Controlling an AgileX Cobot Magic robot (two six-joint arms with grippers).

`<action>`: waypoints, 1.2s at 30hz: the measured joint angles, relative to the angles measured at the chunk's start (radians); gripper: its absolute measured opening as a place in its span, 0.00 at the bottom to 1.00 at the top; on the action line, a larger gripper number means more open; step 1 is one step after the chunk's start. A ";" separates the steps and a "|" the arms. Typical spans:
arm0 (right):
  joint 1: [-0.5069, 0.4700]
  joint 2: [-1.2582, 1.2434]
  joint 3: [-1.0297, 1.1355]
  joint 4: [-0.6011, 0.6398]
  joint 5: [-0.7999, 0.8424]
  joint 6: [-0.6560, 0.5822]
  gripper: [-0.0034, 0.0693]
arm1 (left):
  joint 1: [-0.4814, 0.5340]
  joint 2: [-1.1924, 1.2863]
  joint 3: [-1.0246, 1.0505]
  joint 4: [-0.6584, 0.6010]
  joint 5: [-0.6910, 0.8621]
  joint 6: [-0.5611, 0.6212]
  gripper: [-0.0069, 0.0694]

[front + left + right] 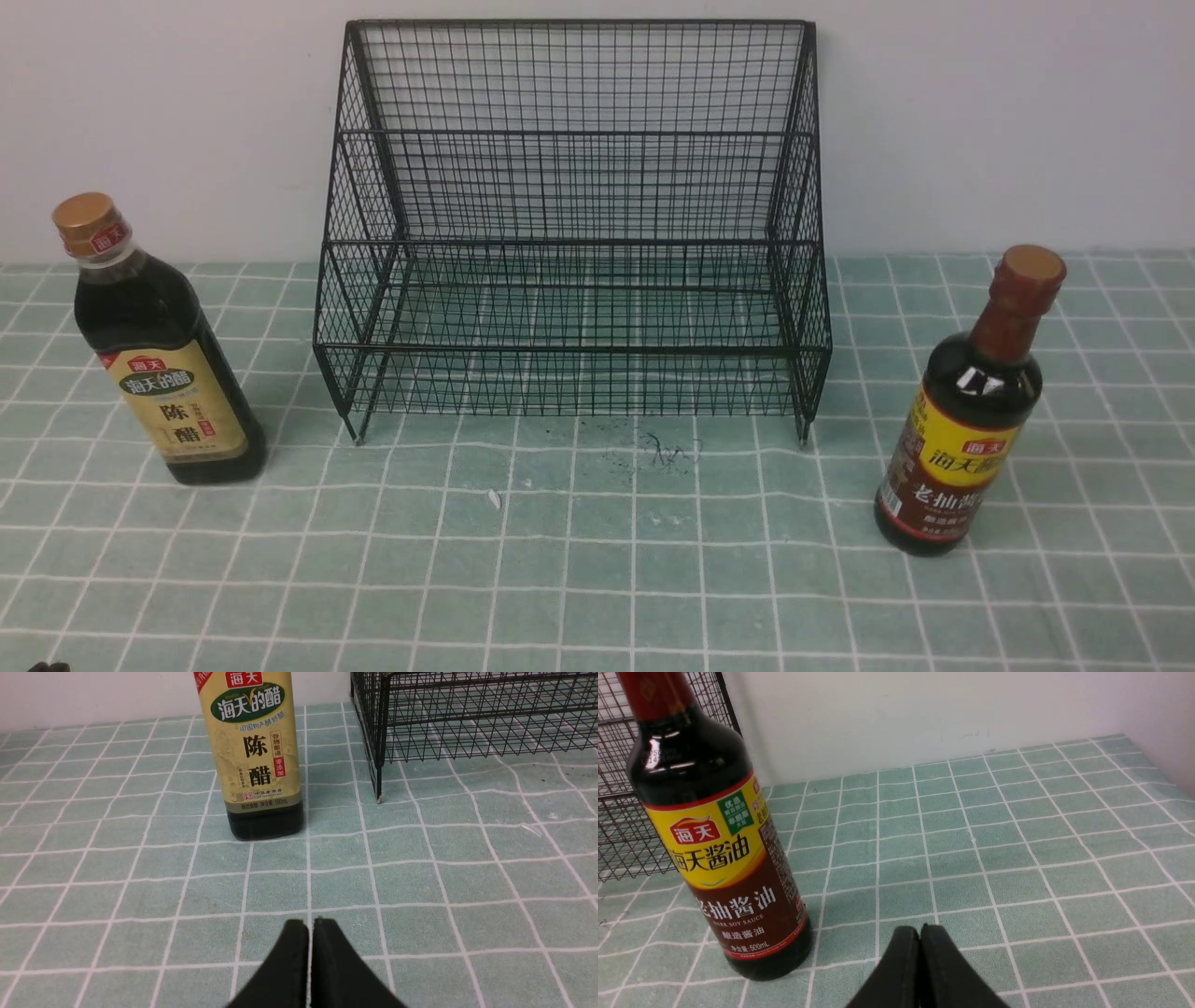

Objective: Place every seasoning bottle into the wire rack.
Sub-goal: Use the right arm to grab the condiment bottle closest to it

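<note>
My left gripper (310, 926): fingers pressed together, nothing between them, low over the green checked tablecloth (597, 597). The vinegar bottle (254, 756) has a squarish body, gold cap, tan label and dark liquid. It stands upright on the cloth ahead of this gripper, apart from it, not touched.

My right gripper (920, 931): fingers also pressed together, holding nothing, low over the same cloth. The soy sauce bottle (719, 849) has a round body, long red-brown neck, and a yellow label over a dark red one. It stands upright ahead of this gripper and a bit toward my left side, near but not touching.

The black wire rack (574, 233) sits farther forward than both grippers, between the two bottles, its tall back against the white wall (980, 112). It has two stepped tiers, both with nothing on them, and sloped mesh sides. Its near left foot is just beyond the vinegar bottle, on that bottle's right. Its right side shows behind the soy sauce bottle from my right wrist camera. Both bottles are outside the rack, each clear of its mesh. Neither gripper shows clearly in the front view.
</note>
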 joint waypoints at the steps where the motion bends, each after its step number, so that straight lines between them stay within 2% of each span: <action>1: 0.000 0.000 0.000 0.000 0.000 0.000 0.03 | 0.000 0.000 0.000 0.000 0.000 0.000 0.08; 14: 0.000 0.000 0.002 0.019 -0.018 0.024 0.03 | 0.000 0.000 0.000 0.000 0.000 0.000 0.08; 19: 0.000 0.000 0.008 0.314 -0.201 0.198 0.03 | 0.000 0.000 0.000 0.000 0.000 0.000 0.08; 21: 0.000 0.000 0.008 0.428 -0.268 0.245 0.03 | 0.000 0.000 0.000 0.000 0.000 0.000 0.08; 22: 0.000 0.000 0.008 0.440 -0.281 0.253 0.03 | 0.000 0.000 0.000 0.000 0.000 0.000 0.08; 23: 0.000 0.000 0.008 0.521 -0.328 0.270 0.03 | 0.000 0.000 0.000 0.000 0.000 0.000 0.08; 30: 0.000 0.000 0.008 0.598 -0.372 0.256 0.03 | 0.000 0.000 0.000 0.000 0.000 0.000 0.08; 32: 0.000 0.000 0.008 0.617 -0.433 0.250 0.03 | 0.000 0.000 0.000 0.000 0.000 0.000 0.08; 36: 0.000 0.001 -0.046 0.565 -0.461 0.172 0.03 | 0.000 0.000 0.000 0.000 0.000 0.000 0.08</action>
